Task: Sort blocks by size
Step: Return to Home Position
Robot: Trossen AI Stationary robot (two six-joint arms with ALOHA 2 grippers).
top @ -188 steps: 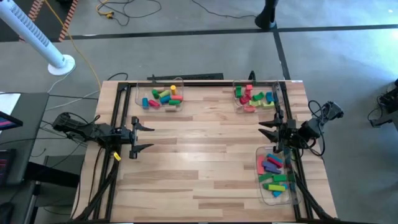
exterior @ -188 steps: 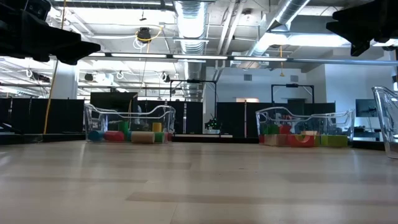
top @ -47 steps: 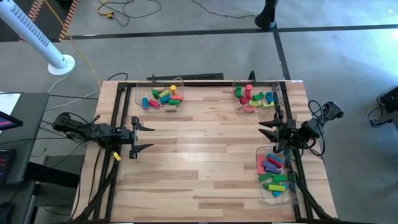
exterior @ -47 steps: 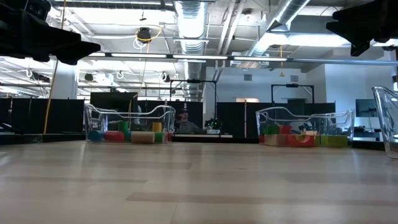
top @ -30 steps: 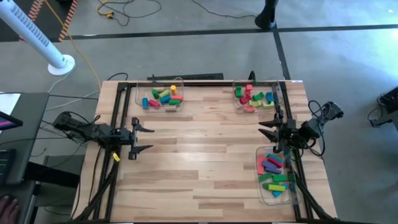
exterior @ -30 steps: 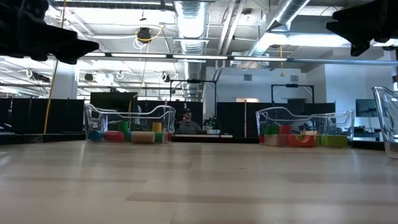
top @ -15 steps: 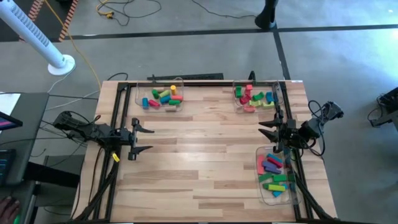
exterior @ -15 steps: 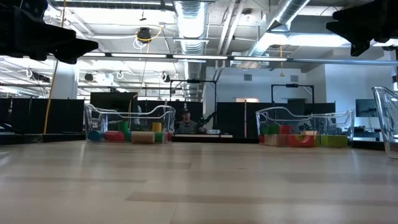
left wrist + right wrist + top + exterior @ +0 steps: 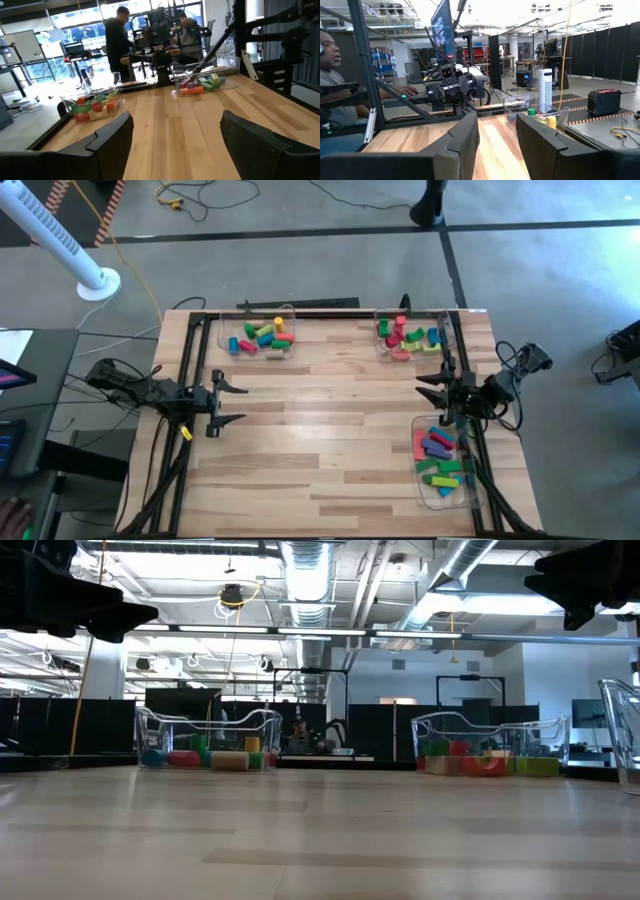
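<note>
The blocks lie in three clear trays. The far left tray (image 9: 258, 337) holds short coloured pieces, the far right tray (image 9: 408, 337) holds red, green and pink ones, and the near right tray (image 9: 442, 460) holds longer bars. My left gripper (image 9: 243, 401) hovers open at the table's left edge, pointing level across the table, with nothing between its fingers (image 9: 112, 135). My right gripper (image 9: 425, 389) hovers at the right edge between the two right trays. It is open with a narrower gap and holds nothing (image 9: 497, 135).
Black frame rails run along the table's left (image 9: 185, 380) and right (image 9: 462, 380) sides. The wooden top (image 9: 330, 420) between the arms is bare. People are at desks beyond the table (image 9: 117, 35), and one is close by on the left arm's side (image 9: 330, 75).
</note>
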